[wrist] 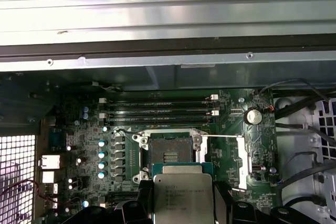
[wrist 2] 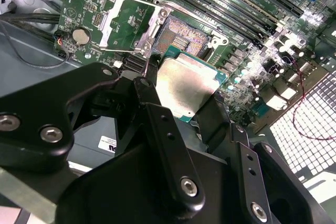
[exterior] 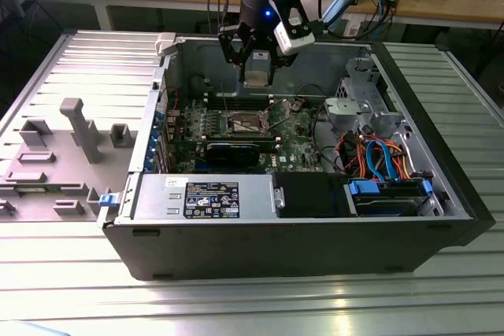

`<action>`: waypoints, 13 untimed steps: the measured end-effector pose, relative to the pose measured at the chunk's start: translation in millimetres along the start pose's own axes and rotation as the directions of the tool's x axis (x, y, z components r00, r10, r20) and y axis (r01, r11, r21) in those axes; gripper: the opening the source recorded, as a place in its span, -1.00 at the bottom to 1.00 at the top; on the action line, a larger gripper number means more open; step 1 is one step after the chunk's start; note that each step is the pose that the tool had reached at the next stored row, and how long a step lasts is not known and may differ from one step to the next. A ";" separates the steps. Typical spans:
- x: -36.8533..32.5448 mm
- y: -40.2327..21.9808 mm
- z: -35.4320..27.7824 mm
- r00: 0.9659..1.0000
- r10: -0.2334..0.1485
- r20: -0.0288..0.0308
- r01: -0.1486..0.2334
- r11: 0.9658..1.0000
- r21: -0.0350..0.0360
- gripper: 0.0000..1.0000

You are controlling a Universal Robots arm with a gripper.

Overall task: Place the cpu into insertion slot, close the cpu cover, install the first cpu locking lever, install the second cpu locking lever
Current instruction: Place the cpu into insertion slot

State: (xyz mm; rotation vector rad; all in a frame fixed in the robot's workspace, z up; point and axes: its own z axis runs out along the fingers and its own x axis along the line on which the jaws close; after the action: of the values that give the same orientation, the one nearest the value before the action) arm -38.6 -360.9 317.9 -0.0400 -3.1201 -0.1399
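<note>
while the gripper (exterior: 257,76) hangs over the computer case (exterior: 276,249) in the exterior view, all four steps look undone. in the second wrist view it clamps the cpu (wrist 2: 186,90) by opposite edges, metal top up, near the empty insertion slot (wrist 2: 181,39); the cpu cover (wrist 2: 128,22) lies open. in the first wrist view the square chip, lacking a long axis, sits parallel to the slot.

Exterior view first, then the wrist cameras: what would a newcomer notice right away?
The claw hangs over the open computer case, gripping the cpu. Close by, the insertion slot lies bare, its cpu cover flipped open beside it.
</note>
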 end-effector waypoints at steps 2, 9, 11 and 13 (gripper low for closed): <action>0.0 -0.1 0.6 1.000 0.000 0.000 0.000 1.000 0.001 0.09; 0.0 -0.3 2.8 1.000 0.000 0.000 0.000 1.000 0.003 0.09; 0.0 -0.3 3.3 1.000 0.000 0.000 0.000 1.000 0.003 0.09; -0.1 -0.4 4.1 1.000 0.000 0.000 0.000 1.000 0.003 0.09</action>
State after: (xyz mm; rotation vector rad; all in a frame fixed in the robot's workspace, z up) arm -38.7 -360.9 313.7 -0.0400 -3.1202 -0.1350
